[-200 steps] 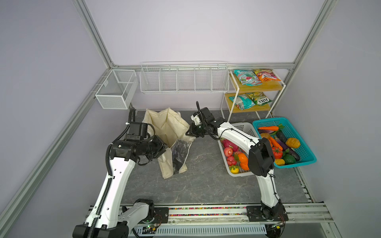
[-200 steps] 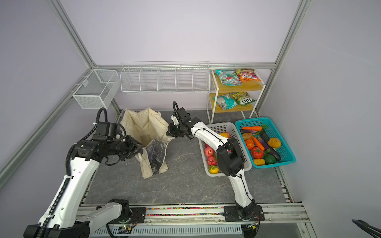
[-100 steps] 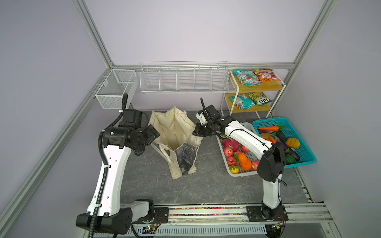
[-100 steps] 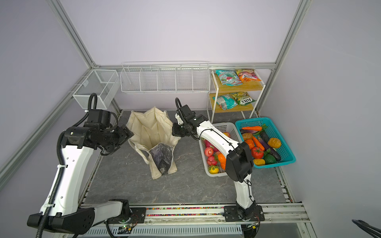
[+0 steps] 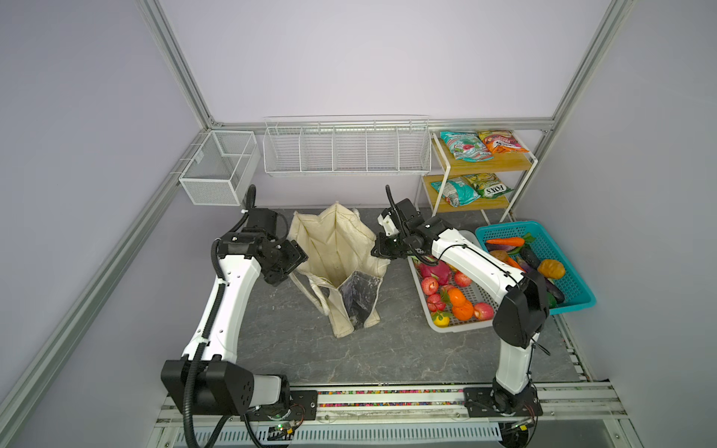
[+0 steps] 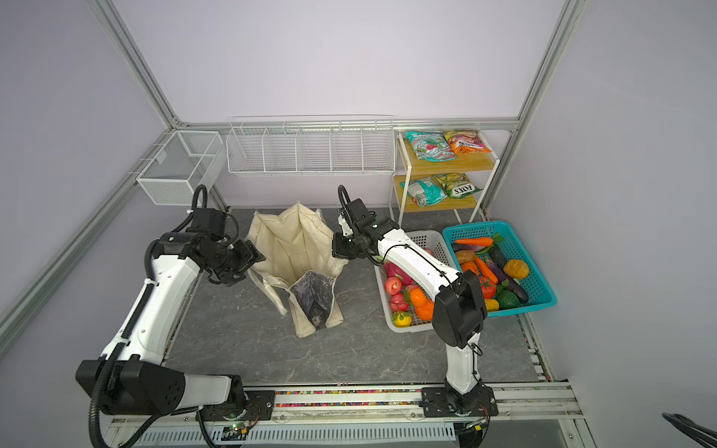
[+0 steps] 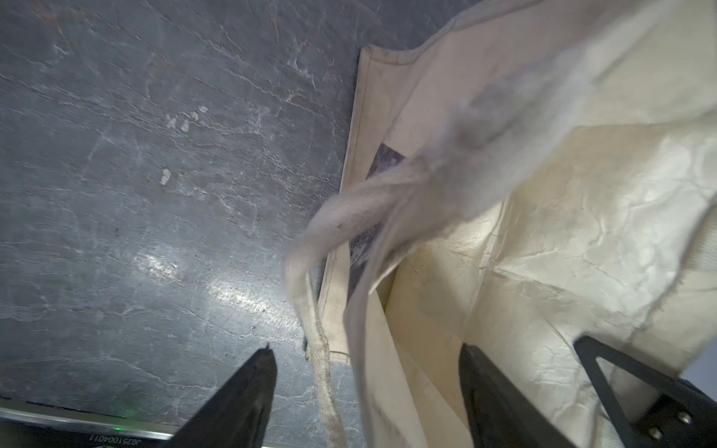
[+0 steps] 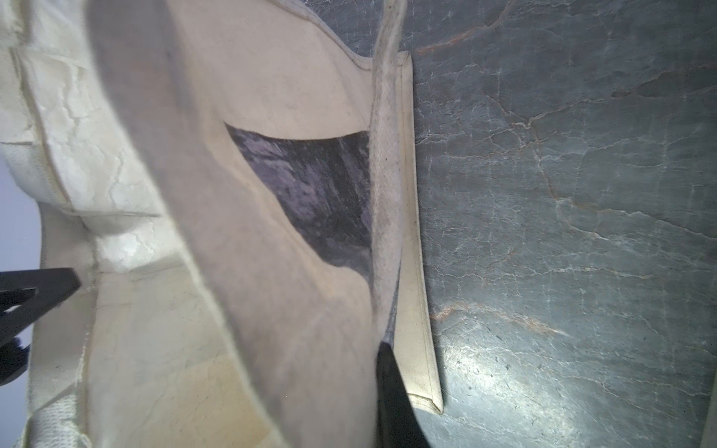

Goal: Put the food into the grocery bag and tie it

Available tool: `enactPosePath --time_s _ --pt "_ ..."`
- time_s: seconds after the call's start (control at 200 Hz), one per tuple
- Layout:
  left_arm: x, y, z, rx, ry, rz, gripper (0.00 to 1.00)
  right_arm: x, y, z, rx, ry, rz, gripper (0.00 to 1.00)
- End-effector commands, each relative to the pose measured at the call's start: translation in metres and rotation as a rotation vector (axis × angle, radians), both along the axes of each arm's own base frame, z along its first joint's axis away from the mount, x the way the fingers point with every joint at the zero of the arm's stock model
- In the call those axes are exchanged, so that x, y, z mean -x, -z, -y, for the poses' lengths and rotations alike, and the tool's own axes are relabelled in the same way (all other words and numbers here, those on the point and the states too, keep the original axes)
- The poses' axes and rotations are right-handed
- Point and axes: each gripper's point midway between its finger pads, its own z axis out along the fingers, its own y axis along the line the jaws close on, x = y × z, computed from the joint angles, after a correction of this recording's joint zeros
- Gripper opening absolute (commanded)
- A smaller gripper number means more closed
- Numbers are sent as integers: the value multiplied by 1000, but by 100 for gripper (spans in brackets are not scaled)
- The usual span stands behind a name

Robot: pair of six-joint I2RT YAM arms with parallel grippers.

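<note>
One grocery bag (image 5: 336, 248) (image 6: 291, 248), cream fabric w/ a dark marbled panel (image 5: 359, 296) on its near side, stands upright w/ mouth open at centre of the grey table (image 5: 388, 349), between the two arms in both top views.

Right gripper (image 5: 382, 248) (image 6: 342, 248) sits at the bag's right rim, jaws closed on the fabric. In the right wrist view only one finger (image 8: 392, 391) shows; bag cloth (image 8: 271, 271) drapes close over the lens and hides the other.

Left gripper (image 5: 290, 259) (image 6: 248, 258) is at the bag's left rim, jaws wide apart. In the left wrist view (image 7: 366, 351) a strap (image 7: 324, 372) and a fold of bag cloth (image 7: 543, 252) hang between the fingers, not pinched.

Toy fruit (image 5: 457, 298) (oranges, red apples, one yellow pc.) lies in the white basket (image 5: 458, 329), just right of the bag, partly under the right arm. Toy veg (image 5: 551, 268) fills the teal basket (image 5: 582, 303), touching the white one's right side. Snack packets (image 5: 465, 146) lie on both levels of the shelf rack (image 5: 500, 165) at back right.

Wire basket (image 5: 345, 149) hangs on the rear wall, well apart from the bag.
</note>
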Motion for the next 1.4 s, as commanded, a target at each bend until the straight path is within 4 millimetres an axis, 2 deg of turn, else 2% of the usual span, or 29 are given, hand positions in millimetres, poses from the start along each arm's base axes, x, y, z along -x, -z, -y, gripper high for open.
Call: enactPosePath --time_s 0.0,0.06,0.12,0.175,0.225,0.315,0.415,0.475,0.545,0.655,0.72,0.795,0.83,0.915,0.965,1.03,1.185,1.31,1.395 --pt "-4 9 13 36 55 -4 69 6 -18 5 -20 -9 29 7" --pt "-10 12 19 64 70 7 56 6 -18 5 -19 -10 31 7" --pt "-12 13 19 64 81 4 30 6 -21 8 -9 -4 37 7" --pt "-10 12 12 12 93 -18 8 4 -25 14 22 4 59 7" --pt "-5 8 -1 -76 105 -44 0 2 -30 28 90 29 85 7" --pt "6 -3 -37 -299 114 -104 0 -4 -43 64 257 100 171 7" --pt "14 -21 -72 -496 89 -135 0 -3 -54 113 483 162 231 7" --pt "17 -27 -84 -561 68 -149 0 -2 -62 138 597 190 258 7" --pt "20 -33 -95 -645 64 -184 0 2 -69 158 683 202 269 7" --pt "18 -47 -107 -810 83 -209 0 8 -74 178 758 211 260 7" --pt "13 -48 -99 -844 124 -212 0 11 -73 182 763 211 243 7" --pt "9 -37 -76 -767 177 -219 0 13 -71 176 718 189 221 7" --pt "8 -32 -62 -702 200 -222 0 15 -70 168 679 165 208 7" --pt "9 -21 -27 -515 248 -238 0 26 -63 134 519 37 147 7" --pt "8 -22 -9 -441 267 -213 0 35 -61 118 445 -22 94 7" --pt "10 -27 9 -363 282 -183 0 48 -59 107 392 -59 30 7" --pt "17 -36 38 -194 290 -138 2 69 -57 102 320 -52 -41 8" --pt "21 -23 50 -113 286 -137 6 74 -42 103 280 -5 -60 8" --pt "20 -17 58 -63 281 -113 14 75 -34 105 262 31 -70 8"
